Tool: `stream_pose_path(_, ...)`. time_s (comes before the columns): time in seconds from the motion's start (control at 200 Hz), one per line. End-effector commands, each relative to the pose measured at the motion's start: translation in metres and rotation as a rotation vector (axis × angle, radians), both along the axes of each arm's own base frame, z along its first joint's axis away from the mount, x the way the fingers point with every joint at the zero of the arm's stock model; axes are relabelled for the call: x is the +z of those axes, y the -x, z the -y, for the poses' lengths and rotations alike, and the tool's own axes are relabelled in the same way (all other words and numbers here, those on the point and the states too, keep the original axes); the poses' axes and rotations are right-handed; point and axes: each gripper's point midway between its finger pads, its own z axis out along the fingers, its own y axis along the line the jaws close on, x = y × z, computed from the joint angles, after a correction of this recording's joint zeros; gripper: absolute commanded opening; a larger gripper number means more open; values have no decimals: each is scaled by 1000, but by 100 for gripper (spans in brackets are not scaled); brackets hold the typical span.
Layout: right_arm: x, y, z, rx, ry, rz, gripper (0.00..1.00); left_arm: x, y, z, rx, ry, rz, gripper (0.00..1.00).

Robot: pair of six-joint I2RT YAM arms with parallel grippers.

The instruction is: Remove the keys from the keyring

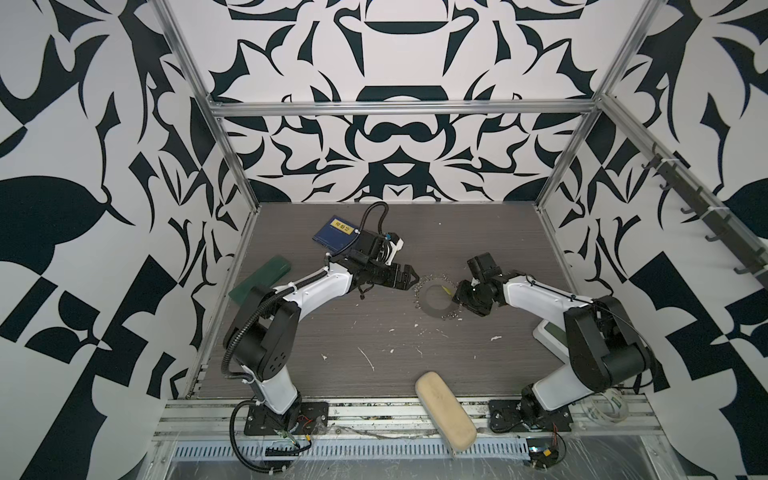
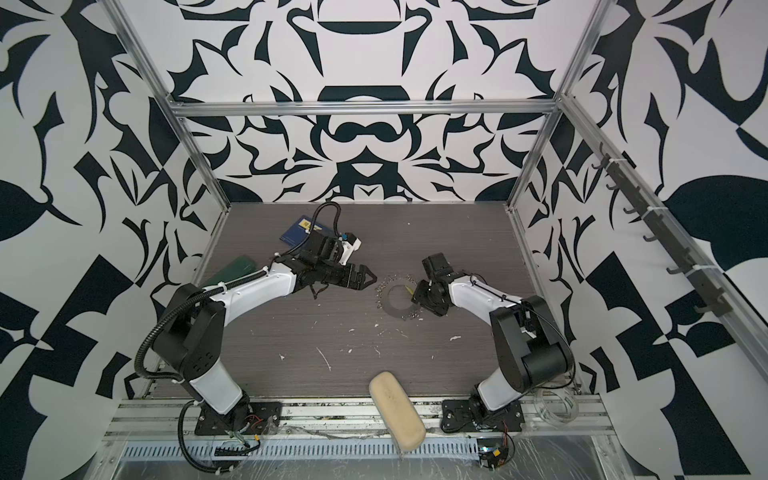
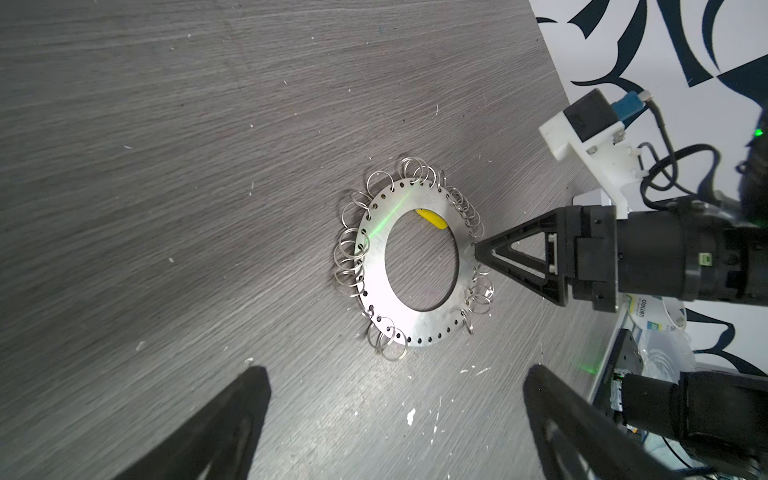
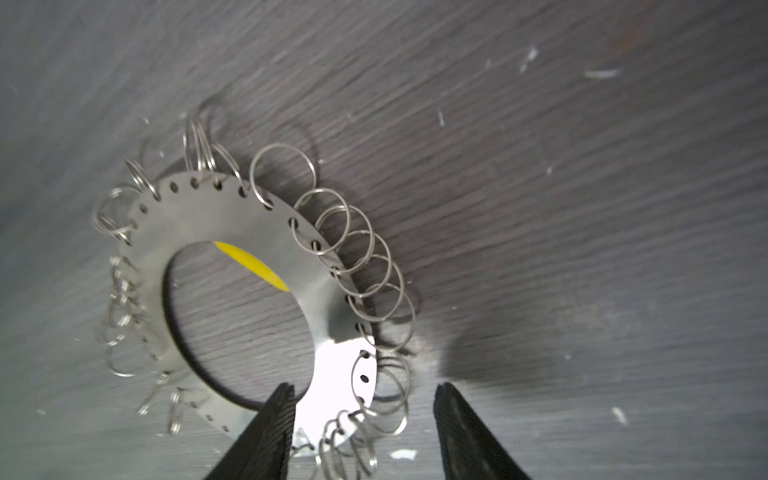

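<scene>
blue book (image 1: 332,235), green case (image 1: 266,274), beige pad (image 1: 444,411), white scraps (image 1: 495,338) lie about.

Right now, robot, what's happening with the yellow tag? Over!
Left gripper open, beside the flat grey metal disc. Right gripper open astride its rim. Yellow plastic tag mostly under the disc.

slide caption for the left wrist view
Right gripper at the rim of the keyring, yellow key tag peeking through its hole, left gripper open.

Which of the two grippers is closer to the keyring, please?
The right gripper: its jaws straddle the keyring rim, while the left gripper hangs clear of it.
</scene>
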Motion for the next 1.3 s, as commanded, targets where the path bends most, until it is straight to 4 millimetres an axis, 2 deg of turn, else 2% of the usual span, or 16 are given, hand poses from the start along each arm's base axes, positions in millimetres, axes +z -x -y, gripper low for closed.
stream_pose_path(0.0,8,-9,-1,56,21,31,49,2,-3,0,-5,-3,-1,99)
stream_pose_path(0.185,2,-2,-19,69,-77,-10,26,4,-1,-5,4,-15,14,99)
stream_pose_path(0.255,5,4,-34,91,-119,-16,23,4,-1,-9,4,-27,19,99)
stream_pose_path(0.36,19,16,-69,157,-172,0,20,6,0,-16,13,-37,25,99)
stream_pose_path(0.425,29,22,-97,196,-284,0,19,7,-1,-19,18,-37,30,99)
stream_pose_path(0.48,38,24,-109,207,-334,4,20,8,-1,-20,21,-38,33,99)
stream_pose_path(0.52,42,24,-107,207,-321,9,23,8,-1,-20,20,-36,31,99)
stream_pose_path(0.555,49,22,-104,204,-300,29,29,8,-1,-20,17,-36,23,99)
stream_pose_path(0.61,58,16,-89,184,-234,67,38,6,0,-19,16,-41,15,99)
stream_pose_path(0.675,68,9,-74,161,-190,103,43,3,0,-17,10,-42,9,99)
stream_pose_path(0.8,73,-2,-47,116,-130,125,46,-10,4,-9,-21,-98,0,100)
stream_pose_path(0.935,62,-17,-24,168,-12,160,44,-32,13,8,-74,-211,-28,99)
stream_pose_path(1.07,51,-31,-32,349,56,161,39,-37,16,22,-96,-203,-47,97)
stream_pose_path(1.155,54,-38,-41,467,57,199,37,-35,16,23,-96,-198,-34,97)
stream_pose_path(1.3,48,-51,-50,588,40,246,37,-34,20,22,-107,-191,-37,97)
